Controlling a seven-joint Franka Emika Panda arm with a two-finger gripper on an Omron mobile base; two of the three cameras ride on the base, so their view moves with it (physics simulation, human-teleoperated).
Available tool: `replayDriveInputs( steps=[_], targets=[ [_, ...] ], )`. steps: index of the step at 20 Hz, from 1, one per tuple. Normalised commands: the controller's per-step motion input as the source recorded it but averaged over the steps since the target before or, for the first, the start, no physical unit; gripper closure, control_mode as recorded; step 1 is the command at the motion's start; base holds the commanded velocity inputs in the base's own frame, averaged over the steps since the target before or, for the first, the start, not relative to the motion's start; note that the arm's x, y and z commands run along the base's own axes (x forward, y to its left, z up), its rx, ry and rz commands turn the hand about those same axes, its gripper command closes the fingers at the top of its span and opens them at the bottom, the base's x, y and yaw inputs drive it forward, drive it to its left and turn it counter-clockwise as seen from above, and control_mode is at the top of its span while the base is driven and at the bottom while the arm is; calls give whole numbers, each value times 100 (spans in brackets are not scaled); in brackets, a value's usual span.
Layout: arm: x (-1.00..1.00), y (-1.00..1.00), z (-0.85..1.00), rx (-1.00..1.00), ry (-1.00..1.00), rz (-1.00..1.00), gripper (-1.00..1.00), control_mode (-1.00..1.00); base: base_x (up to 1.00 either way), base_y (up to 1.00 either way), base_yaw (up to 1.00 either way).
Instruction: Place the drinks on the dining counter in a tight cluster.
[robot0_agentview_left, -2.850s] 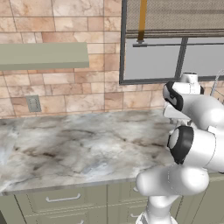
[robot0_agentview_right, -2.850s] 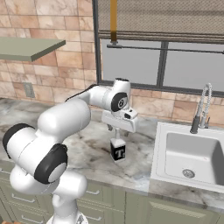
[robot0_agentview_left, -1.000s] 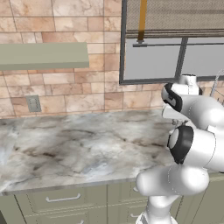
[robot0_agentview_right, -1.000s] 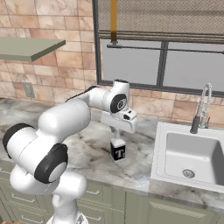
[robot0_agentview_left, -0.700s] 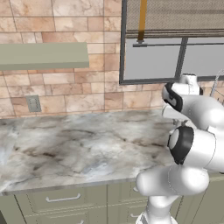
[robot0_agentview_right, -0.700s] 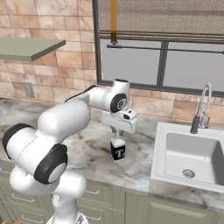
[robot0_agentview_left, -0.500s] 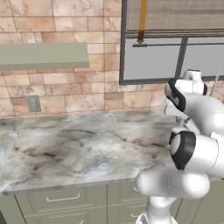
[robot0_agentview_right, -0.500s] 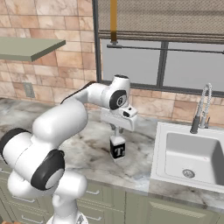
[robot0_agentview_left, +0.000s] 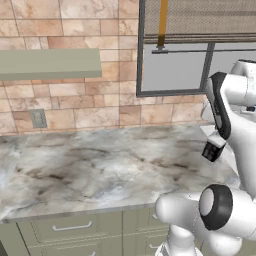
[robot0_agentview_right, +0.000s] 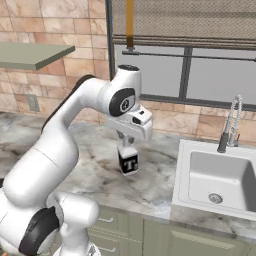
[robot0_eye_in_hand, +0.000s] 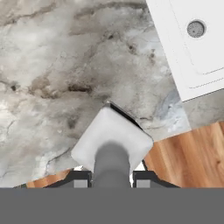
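A small white narrow-necked container (robot0_agentview_right: 129, 162) with a dark label, one of the drinks, hangs just above the marble counter with green drawers (robot0_agentview_right: 85, 170). My gripper (robot0_agentview_right: 128, 146) is shut on its neck from above. In the hand view the container's white shoulder (robot0_eye_in_hand: 111, 138) and grey neck sit between my gripper (robot0_eye_in_hand: 111, 179) fingertips, with the counter's marble (robot0_eye_in_hand: 52, 65) below. The dining counter is out of view.
A white sink (robot0_agentview_right: 215, 180) with a steel faucet (robot0_agentview_right: 229, 125) lies right of the held container. A green shelf (robot0_agentview_right: 30, 54) juts from the brick wall at the left. The counter's front edge and the wooden floor (robot0_eye_in_hand: 188, 153) show beneath the hand.
The jaws have closed on the container's neck. The arm has risen a little and the container has come up off the counter with it.
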Motion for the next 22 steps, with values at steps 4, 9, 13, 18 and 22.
replayDriveInputs(
  steps=[4, 9, 13, 18, 22],
  targets=[
    [-84, 58, 76, -1, -20, 0, 100, -100, 0, 0, 0],
    [-60, 58, 35, -3, -7, 0, 100, -100, 0, 0, 0],
    [-78, 49, 33, -1, 0, 0, 100, -100, 0, 0, 0],
    [-58, 17, 36, 0, 0, 0, 100, -100, 0, 0, 0],
    [-14, -4, 4, 0, 0, 0, 100, -100, 0, 0, 0]
  ],
)
